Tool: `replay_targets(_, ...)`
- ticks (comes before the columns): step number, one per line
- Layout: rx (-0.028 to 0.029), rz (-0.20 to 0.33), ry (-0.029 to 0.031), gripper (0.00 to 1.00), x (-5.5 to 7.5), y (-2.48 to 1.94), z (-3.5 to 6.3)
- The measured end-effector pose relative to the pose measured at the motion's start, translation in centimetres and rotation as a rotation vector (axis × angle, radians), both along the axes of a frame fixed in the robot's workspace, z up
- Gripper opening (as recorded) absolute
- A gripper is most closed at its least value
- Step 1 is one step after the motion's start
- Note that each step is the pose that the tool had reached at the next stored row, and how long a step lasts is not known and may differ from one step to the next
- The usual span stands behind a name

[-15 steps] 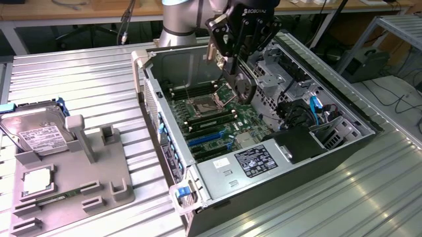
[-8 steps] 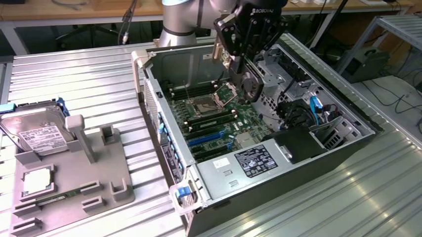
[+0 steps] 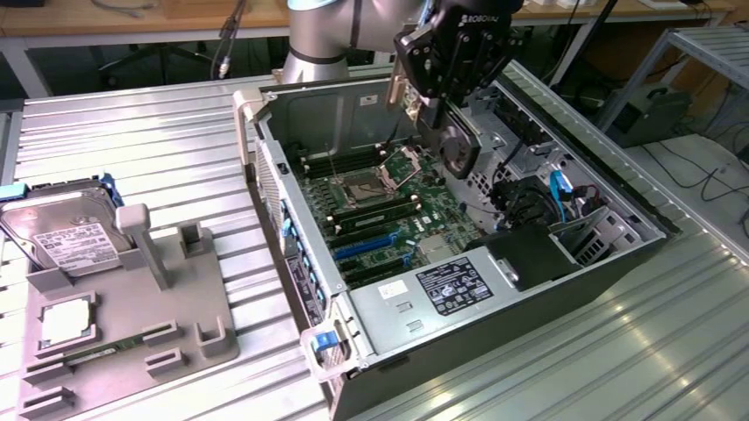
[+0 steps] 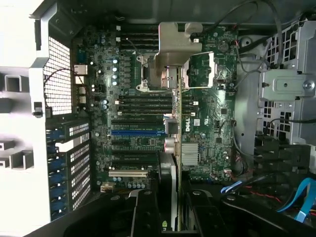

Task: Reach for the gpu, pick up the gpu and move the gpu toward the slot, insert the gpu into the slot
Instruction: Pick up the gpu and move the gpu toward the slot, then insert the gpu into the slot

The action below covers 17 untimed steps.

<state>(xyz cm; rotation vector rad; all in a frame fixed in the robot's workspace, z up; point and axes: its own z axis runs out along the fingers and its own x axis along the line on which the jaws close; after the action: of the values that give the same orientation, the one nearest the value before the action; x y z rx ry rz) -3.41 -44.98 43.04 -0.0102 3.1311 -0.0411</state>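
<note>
The graphics card (image 3: pixel 459 145) is held over the open computer case (image 3: pixel 527 342), not yet at the blue slot (image 4: pixel 137 132).
You have the card clamped edge-on between the jaws of the gripper (image 4: pixel 174 217), hanging above the motherboard (image 4: pixel 217 103) and well apart from the slot. Carrying is the step in hand. I judge it calls for squaring the card's bottom edge along that slot before any push.

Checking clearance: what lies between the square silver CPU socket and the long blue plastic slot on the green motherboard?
A bank of long black memory-stick slots, seen clearly in the wrist view.
</note>
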Motion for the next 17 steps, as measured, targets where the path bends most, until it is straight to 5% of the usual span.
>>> replay_targets(9, 0.0000, 0.000, 0.0000, 0.27, 1.9, 0.00, -0.02)
replay_targets(17, 0.0000, 0.000, 0.0000, 0.27, 1.9, 0.00, -0.02)
